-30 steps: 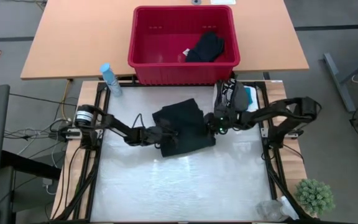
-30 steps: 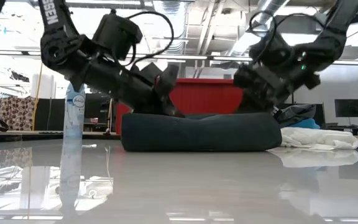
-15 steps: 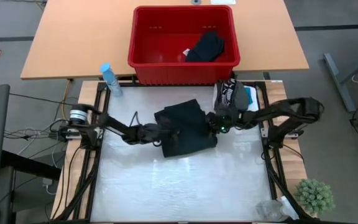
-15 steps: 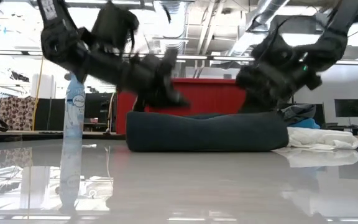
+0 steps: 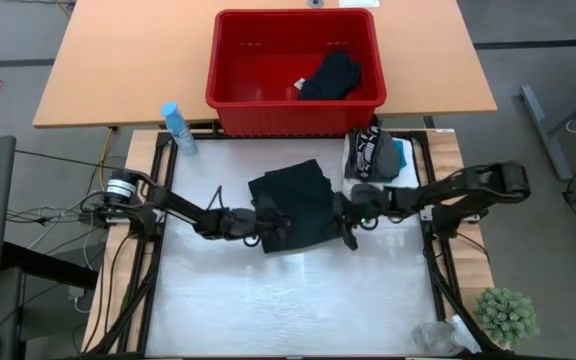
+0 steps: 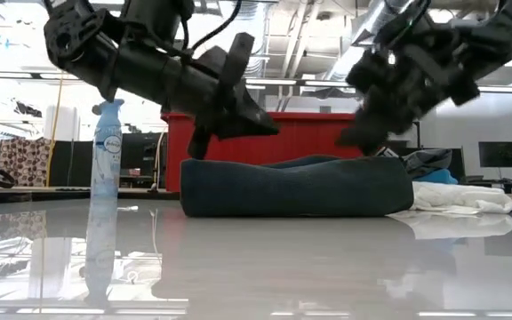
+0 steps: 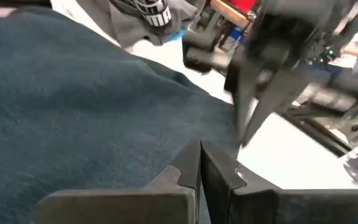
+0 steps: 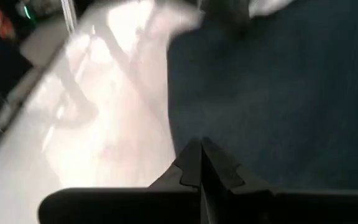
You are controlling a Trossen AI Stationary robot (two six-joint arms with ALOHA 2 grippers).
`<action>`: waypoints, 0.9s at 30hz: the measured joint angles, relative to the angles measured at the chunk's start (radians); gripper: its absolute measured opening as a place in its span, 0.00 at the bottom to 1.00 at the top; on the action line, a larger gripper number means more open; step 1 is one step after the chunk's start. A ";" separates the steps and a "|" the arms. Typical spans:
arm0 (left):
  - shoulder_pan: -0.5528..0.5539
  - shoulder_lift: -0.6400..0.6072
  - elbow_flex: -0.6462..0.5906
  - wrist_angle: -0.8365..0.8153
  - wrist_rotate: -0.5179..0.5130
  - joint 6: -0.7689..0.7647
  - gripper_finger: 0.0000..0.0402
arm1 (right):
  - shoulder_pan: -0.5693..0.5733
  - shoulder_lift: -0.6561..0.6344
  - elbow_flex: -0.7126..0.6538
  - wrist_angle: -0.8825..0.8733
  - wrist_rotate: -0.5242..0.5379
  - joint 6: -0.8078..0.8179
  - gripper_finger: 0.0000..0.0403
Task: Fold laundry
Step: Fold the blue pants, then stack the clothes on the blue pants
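The folded dark garment (image 5: 296,205) lay at the white table's (image 5: 288,300) centre. The left gripper (image 5: 265,226) and right gripper (image 5: 346,222), both closed and empty, hovered above its edges. Beyond, the red basket (image 5: 230,65) contained one black garment (image 5: 330,75).

A dark navy folded garment (image 5: 296,207) lies on the glossy white table (image 5: 268,300). Behind it, the red basket (image 5: 293,70) holds a black garment (image 5: 330,75). Left of the basket stands a pale blue bottle (image 5: 176,127); right, white and teal clothes (image 5: 388,157).
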 joint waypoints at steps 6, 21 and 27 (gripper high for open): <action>-0.035 0.130 0.024 0.003 -0.001 -0.047 0.00 | 0.013 0.223 0.003 0.051 0.031 0.029 0.07; -0.004 0.119 0.027 0.059 0.015 -0.070 0.00 | -0.078 0.104 0.008 0.069 -0.074 0.145 0.08; 0.057 -0.051 0.031 0.066 -0.023 -0.082 0.00 | -0.162 -0.145 0.021 0.070 -0.127 0.211 0.10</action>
